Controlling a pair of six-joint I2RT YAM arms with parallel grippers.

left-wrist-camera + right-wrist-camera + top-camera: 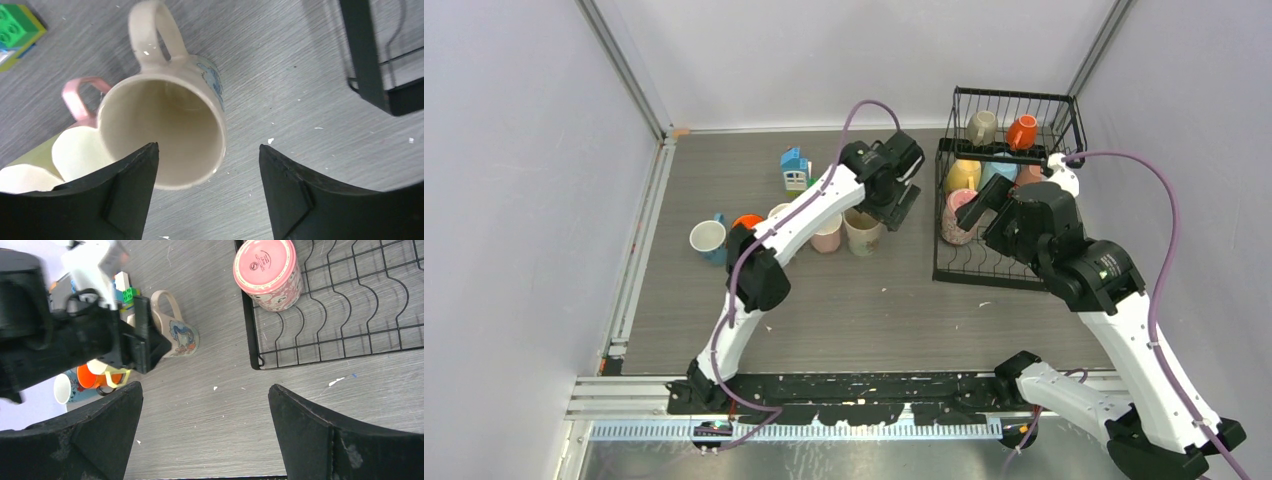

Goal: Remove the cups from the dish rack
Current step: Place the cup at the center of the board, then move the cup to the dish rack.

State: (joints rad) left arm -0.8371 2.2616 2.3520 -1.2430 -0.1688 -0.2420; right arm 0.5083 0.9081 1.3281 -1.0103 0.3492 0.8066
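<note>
Placing step. Left gripper (207, 150) spread wide, holding nothing; cream mug (165, 135) stands upright on the table (300, 75) beneath it. Right gripper (205, 390) gapes empty beside the rack (254, 347). Pink cup (267, 272) sits bottom-up on its base. My likely next pick: reach in, clear the wires.

Cream cup (165, 130) upright, pink cup (76, 98) beside, pincer (207, 150) spread

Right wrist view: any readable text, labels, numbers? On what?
Nothing legible.
Pink cup, upturned base: dark printed stamp, too small to read.
Cream mug: blue-and-orange picture, no words to be made out.
</note>
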